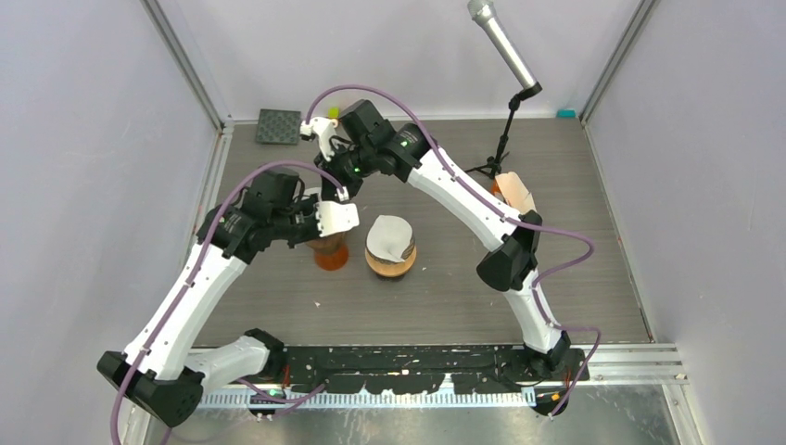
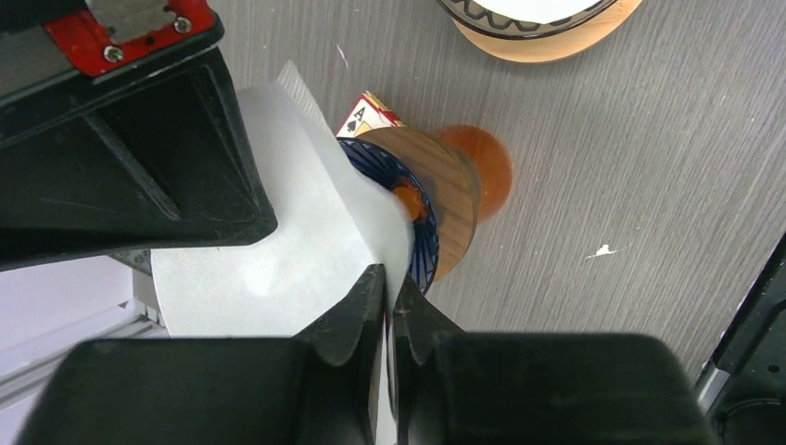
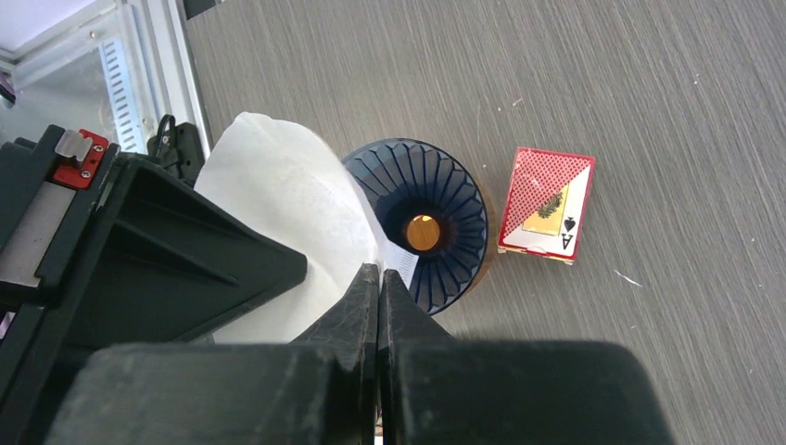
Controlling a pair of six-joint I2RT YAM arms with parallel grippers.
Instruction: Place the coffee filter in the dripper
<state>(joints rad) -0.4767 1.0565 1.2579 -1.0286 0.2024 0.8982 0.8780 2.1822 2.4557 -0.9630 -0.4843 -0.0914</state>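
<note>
Left fingers point(image 2: 389, 301) are pinching shut on the edge of the white filter point(image 2: 278, 232), a thin strip of paper showing between them. Right fingers point(image 3: 378, 278) are pressing together with no gap, right at the paper's edge; whether they are catching it cannot be told. Both pairs are meeting over the dripper point(image 3: 454, 213), which is standing left of the middle of the grey bench point(image 3: 649, 83).

The filter is leaning at a tilt over one side of the dripper's blue ribbed rim, most of it hanging outside the cone. The orange hole at the bottom of the cone is showing, uncovered.

A red card pack point(image 3: 545, 206) is lying just beside the dripper. A round wooden holder point(image 1: 390, 261) carrying more white paper is sitting near the middle of the bench, close to the dripper. A microphone point(image 1: 500, 42) on a stand is rising near the far right corner, and a dark mat point(image 1: 279, 126) is lying at the far left corner.
</note>
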